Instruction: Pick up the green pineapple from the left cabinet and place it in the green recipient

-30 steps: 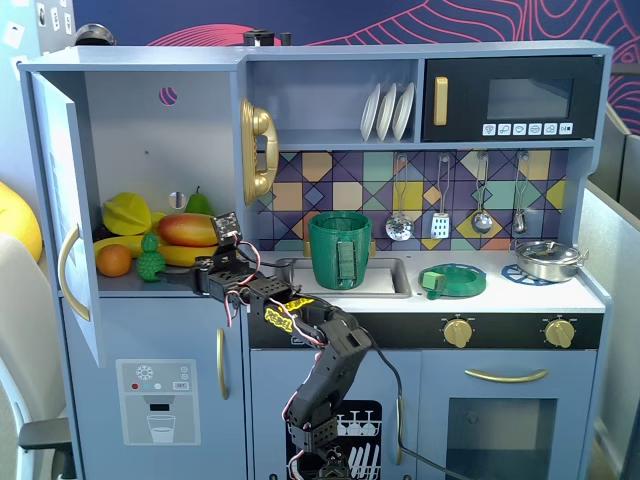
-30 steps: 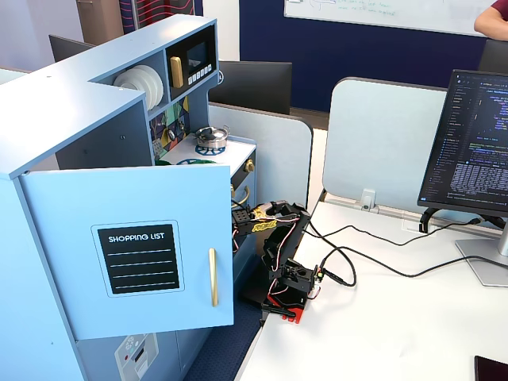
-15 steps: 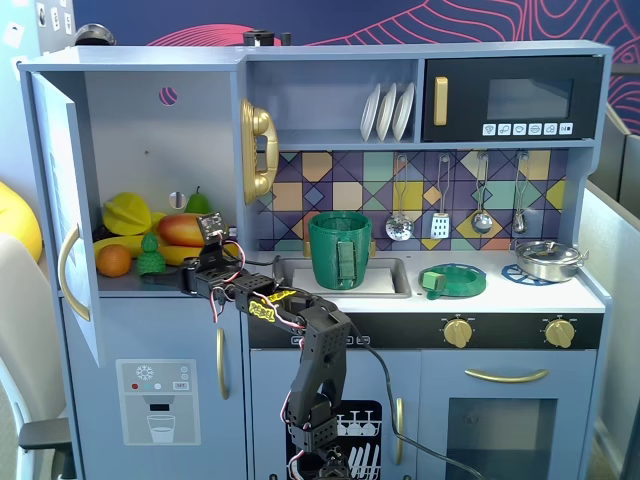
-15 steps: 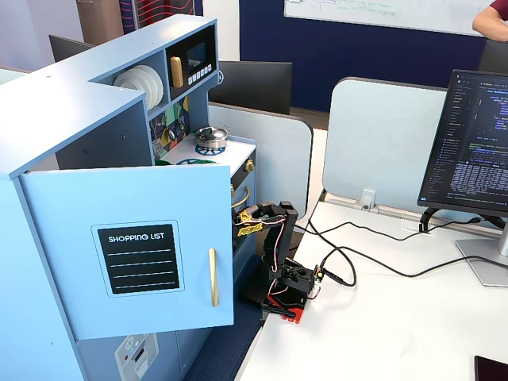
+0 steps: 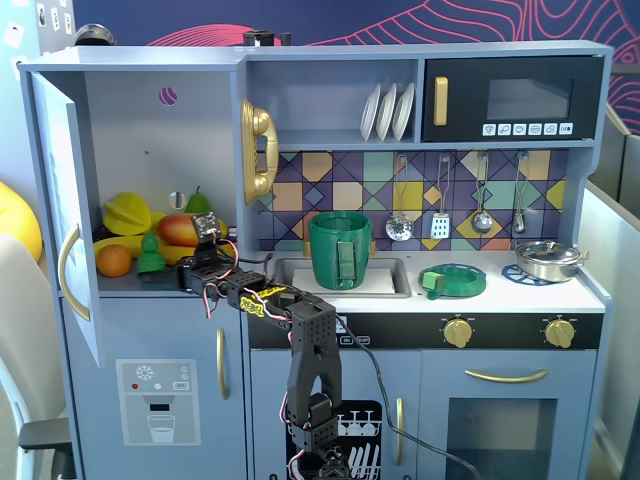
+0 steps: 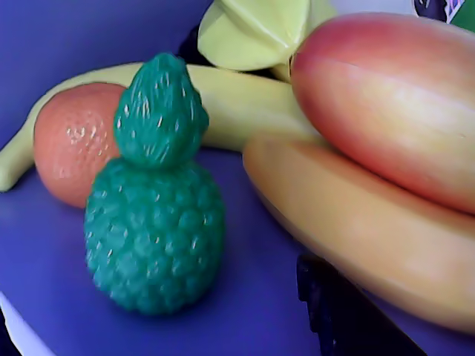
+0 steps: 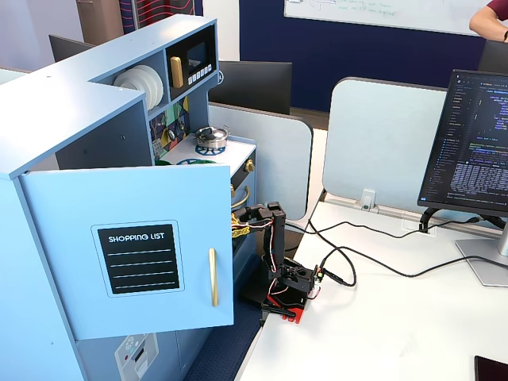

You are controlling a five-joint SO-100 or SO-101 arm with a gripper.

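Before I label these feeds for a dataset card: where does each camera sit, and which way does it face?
Fixed view, front: faces the toy kitchen head-on; whole arm, hand in the left cabinet.
Wrist view: inside the cabinet, close on the green pineapple; only a dark finger shows.
Fixed view, side: behind the open cabinet door, looking along the kitchen; arm base shows.
Shared: front and wrist both show the pineapple.
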